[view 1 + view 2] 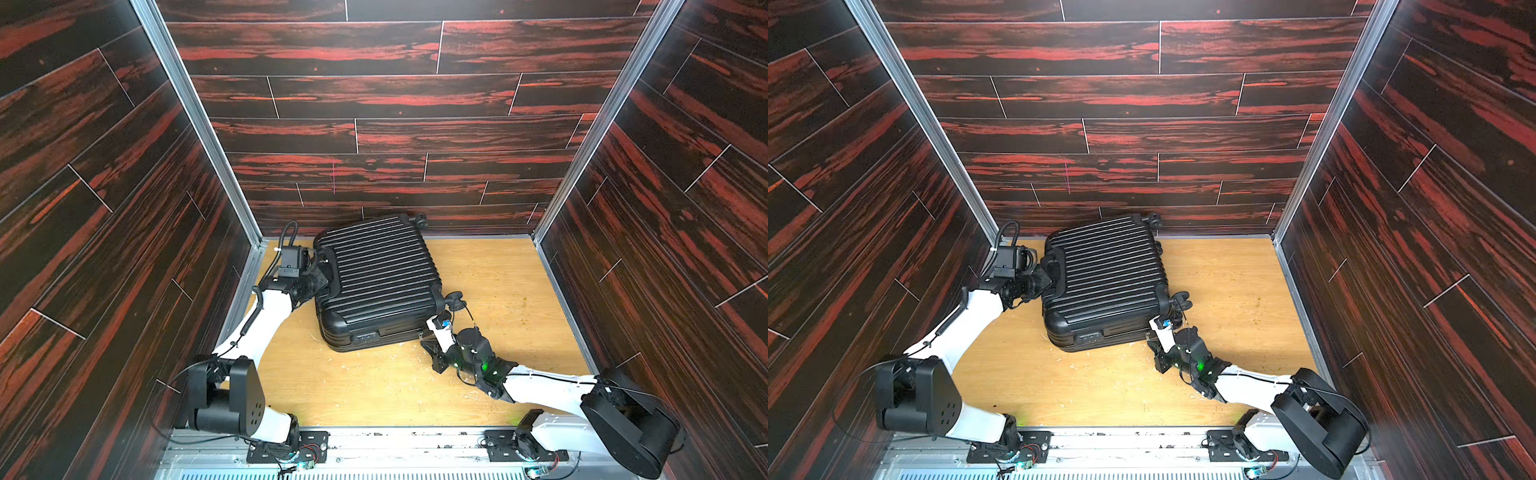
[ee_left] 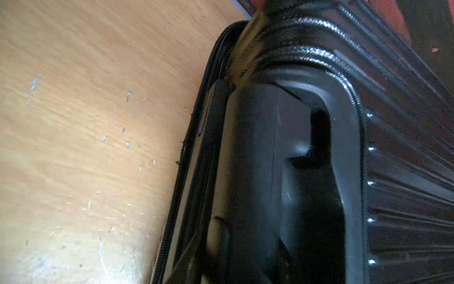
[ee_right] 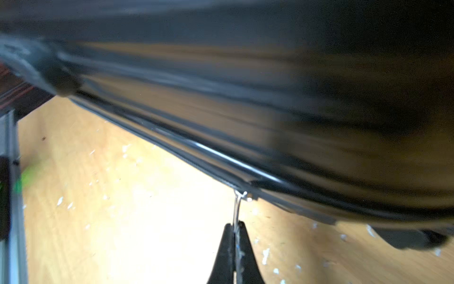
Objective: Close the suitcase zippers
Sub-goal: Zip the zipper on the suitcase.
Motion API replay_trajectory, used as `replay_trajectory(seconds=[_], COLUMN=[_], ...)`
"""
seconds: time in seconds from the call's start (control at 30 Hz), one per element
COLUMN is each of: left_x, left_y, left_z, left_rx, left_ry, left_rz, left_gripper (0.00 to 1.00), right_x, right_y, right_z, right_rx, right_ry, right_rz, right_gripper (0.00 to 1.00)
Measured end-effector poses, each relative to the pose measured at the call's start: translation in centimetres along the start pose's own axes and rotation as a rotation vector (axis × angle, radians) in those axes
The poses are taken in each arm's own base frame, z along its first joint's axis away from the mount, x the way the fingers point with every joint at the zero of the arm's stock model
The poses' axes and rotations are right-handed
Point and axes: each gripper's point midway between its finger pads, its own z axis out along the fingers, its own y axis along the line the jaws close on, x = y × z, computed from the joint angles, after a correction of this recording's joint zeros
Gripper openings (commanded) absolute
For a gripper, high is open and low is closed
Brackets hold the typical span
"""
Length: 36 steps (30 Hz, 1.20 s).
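The suitcase (image 1: 374, 274) lies flat, shells together, at the back left of the bench (image 1: 498, 291), close to the rear wall. Its zipper track (image 2: 186, 140) runs round the rim. At the near right corner the right claw (image 3: 236, 227) is pinched tight on a thin metal zipper pull (image 3: 237, 206). The left claw (image 1: 325, 272) sits at the side handle (image 2: 258, 172); whether it grips, I cannot tell. The zipping step looks under way. Next calls for a steady draw along the rim with the case braced.

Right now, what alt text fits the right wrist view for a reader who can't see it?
The right gripper is shut on a thin metal zipper pull at the rim of the blurred black suitcase, which fills much of the picture. The rest is pale wooden table, flecked white.
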Motion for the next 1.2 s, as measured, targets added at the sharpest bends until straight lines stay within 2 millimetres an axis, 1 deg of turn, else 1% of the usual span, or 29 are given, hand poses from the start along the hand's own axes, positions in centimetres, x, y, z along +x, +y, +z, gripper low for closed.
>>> replay_trajectory(seconds=[0.17,0.37,0.53,0.87,1.0,1.1,1.13,1.17,1.2], left_x=[0.3,2.4,4.0,5.8,6.5,6.9,7.0,7.1,7.2], left_y=[-0.1,0.1,0.4,0.3,0.2,0.1,0.1,0.1,0.1], left_z=[-0.8,-2.3,-3.0,-4.2,-4.5,-4.7,-4.8,-4.8,-4.8], left_rx=[-0.015,-0.043,-0.056,-0.078,-0.08,-0.08,-0.08,-0.078,-0.074], left_ry=[-0.022,-0.062,-0.098,-0.178,-0.208,-0.23,-0.237,-0.243,-0.25], left_rz=[-0.011,-0.046,-0.105,-0.214,-0.248,-0.265,-0.271,-0.274,-0.28], left_gripper=[0.2,0.2,0.2,0.2,0.2,0.21,0.22,0.27,0.36], right_x=[-0.3,-0.3,0.1,0.2,0.4,0.5,0.5,0.5,0.5], right_y=[1.2,3.1,5.1,8.5,9.3,9.6,9.6,9.6,9.6], right_z=[0.2,0.6,1.1,1.9,1.9,1.9,1.9,1.9,1.9], right_rx=[-0.022,-0.035,-0.072,-0.136,-0.149,-0.151,-0.151,-0.148,-0.145], right_ry=[0.017,0.056,0.08,0.095,0.102,0.105,0.105,0.104,0.104], right_rz=[-0.047,-0.099,-0.134,-0.188,-0.209,-0.22,-0.222,-0.223,-0.226], right_gripper=[0.0,0.0,0.0,0.0,0.0,0.0,0.0,0.0,0.0])
